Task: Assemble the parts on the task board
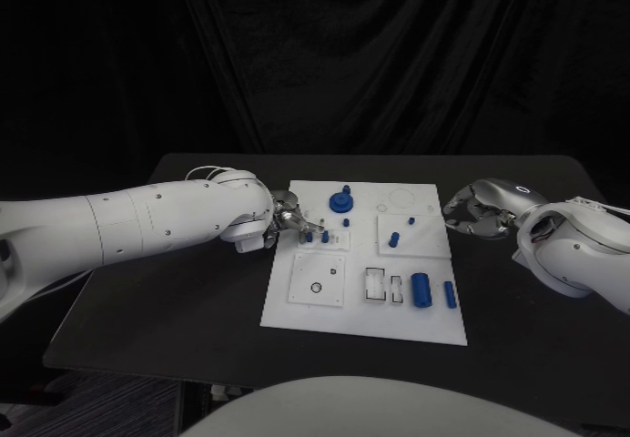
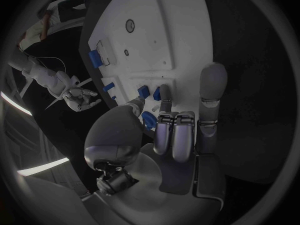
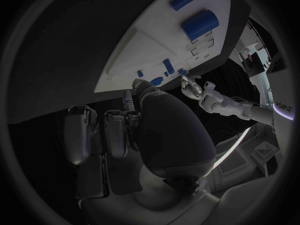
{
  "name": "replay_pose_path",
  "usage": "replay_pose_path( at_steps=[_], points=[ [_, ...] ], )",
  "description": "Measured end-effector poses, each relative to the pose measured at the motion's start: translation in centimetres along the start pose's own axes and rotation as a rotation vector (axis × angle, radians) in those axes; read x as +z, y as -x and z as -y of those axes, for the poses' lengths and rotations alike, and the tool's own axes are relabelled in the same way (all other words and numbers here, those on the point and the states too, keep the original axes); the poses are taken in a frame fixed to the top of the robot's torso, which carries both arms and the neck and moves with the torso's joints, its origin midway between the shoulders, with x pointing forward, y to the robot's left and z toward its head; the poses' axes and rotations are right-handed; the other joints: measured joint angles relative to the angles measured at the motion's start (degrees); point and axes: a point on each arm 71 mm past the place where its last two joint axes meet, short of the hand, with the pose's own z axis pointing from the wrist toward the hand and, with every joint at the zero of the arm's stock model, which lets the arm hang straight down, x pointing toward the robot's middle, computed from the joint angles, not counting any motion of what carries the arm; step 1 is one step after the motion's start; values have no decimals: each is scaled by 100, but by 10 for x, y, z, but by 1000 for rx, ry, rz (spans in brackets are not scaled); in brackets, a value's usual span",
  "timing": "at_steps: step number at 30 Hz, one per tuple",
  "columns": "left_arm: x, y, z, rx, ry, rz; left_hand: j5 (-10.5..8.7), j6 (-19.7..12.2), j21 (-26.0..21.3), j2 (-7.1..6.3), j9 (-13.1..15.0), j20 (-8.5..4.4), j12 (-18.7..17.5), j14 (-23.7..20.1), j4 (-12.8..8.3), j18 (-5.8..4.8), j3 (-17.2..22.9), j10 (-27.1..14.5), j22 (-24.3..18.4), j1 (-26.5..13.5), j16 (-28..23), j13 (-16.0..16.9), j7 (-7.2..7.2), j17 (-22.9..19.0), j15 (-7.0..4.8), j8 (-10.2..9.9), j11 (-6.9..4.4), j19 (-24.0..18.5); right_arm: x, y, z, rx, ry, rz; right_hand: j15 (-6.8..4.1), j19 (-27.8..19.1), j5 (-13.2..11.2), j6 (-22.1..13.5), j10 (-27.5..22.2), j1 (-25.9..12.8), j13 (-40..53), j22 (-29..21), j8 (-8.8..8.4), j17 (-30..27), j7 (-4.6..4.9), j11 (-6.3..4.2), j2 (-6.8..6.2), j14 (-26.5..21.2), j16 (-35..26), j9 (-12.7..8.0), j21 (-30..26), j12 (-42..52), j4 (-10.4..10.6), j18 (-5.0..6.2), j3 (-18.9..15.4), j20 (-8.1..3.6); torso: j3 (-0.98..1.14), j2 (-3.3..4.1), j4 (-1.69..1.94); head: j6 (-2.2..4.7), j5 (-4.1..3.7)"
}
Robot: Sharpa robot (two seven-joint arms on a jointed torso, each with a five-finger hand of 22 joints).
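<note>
Currently no legible writing appears on the task board (image 1: 305,300), which lies at the centre of the black tabletop (image 1: 171,300). The left hand (image 1: 287,221) hovers over the board's left edge, fingertips above a small blue peg (image 1: 309,237) standing in the board; whether it holds anything cannot be told. The right hand (image 1: 475,211) sits off the board's right edge, fingers curled inward, holding nothing. A large blue cylinder (image 1: 421,289) and a slim blue pin (image 1: 449,293) lie near the board's right edge. Bare tabletop surrounds the board on all sides.

Right hand (image 3: 125,135): seen beside the task board (image 3: 156,40), nothing held.
Parts: two blue cylinders (image 3: 200,24) lying on the board.
</note>
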Motion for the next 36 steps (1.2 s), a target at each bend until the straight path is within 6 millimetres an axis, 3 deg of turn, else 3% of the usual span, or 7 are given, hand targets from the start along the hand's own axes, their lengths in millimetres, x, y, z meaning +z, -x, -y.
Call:
replay_pose_path(
  at_steps=[8,18,22,24,28,32,36],
  points=[
    [-2,-1,-4,5,11,5,0,165,309,185,82,0,0,0,176,0,-299,0,328,-185,0,0,-61,0,0,81,0,0,0,0,1,0,-2,-1,0,0,0,0,0,0,0,0,0,0,0,0,0,0,0,0,-24,0,0,0,0,0,-1,1,0,0,-1],
    [-16,1,-8,15,-98,162,335,103,408,655,892,-23,0,-22,185,0,-1125,2,375,-475,0,0,-137,0,-21,598,-40,-23,-3,0,3,1,-6,0,0,0,0,0,0,0,-1,0,0,0,0,0,0,0,0,0,-24,0,0,0,0,0,-2,1,2,0,-58],
    [-26,12,0,19,-222,273,1313,-365,290,663,1099,-23,0,-22,64,-1,-1064,2,214,405,0,0,-77,0,-21,539,-40,-23,-4,1,5,1,-9,2,0,0,0,0,0,0,-1,0,0,0,0,0,0,0,0,0,-24,0,0,0,0,0,-3,2,3,0,-66],
    [-31,20,5,30,-291,321,1502,-547,155,610,1102,-23,0,-22,-45,-1,-955,2,61,893,0,0,-36,0,-21,432,-38,-23,-5,1,6,2,-11,3,0,0,0,0,0,0,-1,0,0,0,0,0,0,0,0,0,-24,0,0,0,0,0,-3,1,3,0,-74],
    [-37,29,15,58,-386,357,1547,-763,-199,521,933,45,-189,-8,-59,-1,-731,-1,-308,1636,0,0,83,0,54,177,83,-7,-5,1,6,2,-12,4,0,0,0,0,0,0,-1,0,0,0,0,0,0,0,0,0,-24,0,0,0,0,0,-2,1,0,0,-80],
    [-38,34,25,111,-465,360,1417,-889,-681,386,642,105,-1127,-22,30,60,-599,-455,-730,2137,0,29,187,0,124,-76,184,-20,-5,1,6,3,-11,4,0,0,0,0,0,0,-1,0,0,0,0,0,0,0,0,0,-24,0,-17,0,16,0,1,1,-1,0,-101],
    [-33,36,32,182,-506,340,1151,-1010,-1057,359,336,143,-2200,-18,-202,92,-291,-1337,-1015,2879,0,-15,270,0,166,-265,243,-21,-4,1,5,3,-9,5,0,0,0,0,0,0,-1,0,0,0,0,0,0,0,0,0,-23,0,-17,0,16,0,7,-2,7,0,-132]
  ],
)
